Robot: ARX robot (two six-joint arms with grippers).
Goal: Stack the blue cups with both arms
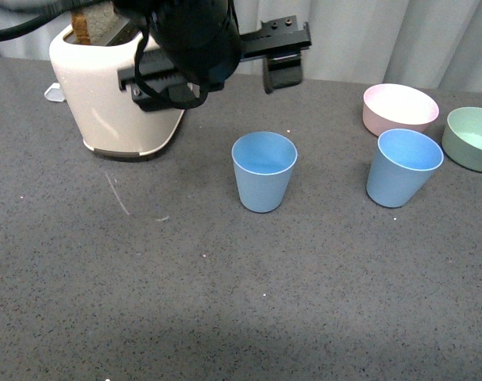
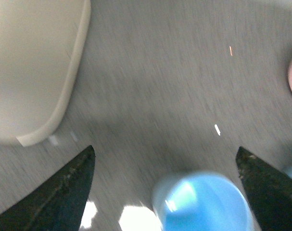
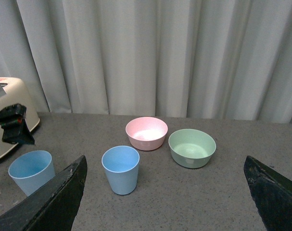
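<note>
Two light-blue cups stand upright on the grey table, one in the middle (image 1: 264, 171) and one to its right (image 1: 403, 167). My left gripper (image 1: 217, 83) hangs open and empty above and behind the middle cup, in front of the toaster. In the blurred left wrist view the open gripper (image 2: 165, 148) has that cup (image 2: 203, 202) below it, nearer one finger (image 2: 271, 192). My right gripper (image 3: 165, 161) is open and empty, held back from the table; it sees the right cup (image 3: 120, 168) and the middle cup (image 3: 32, 171). It is out of the front view.
A cream toaster (image 1: 117, 87) stands at the back left. A pink bowl (image 1: 383, 123) and a pale green bowl (image 1: 463, 155) sit behind and right of the right cup. Grey curtains hang behind the table.
</note>
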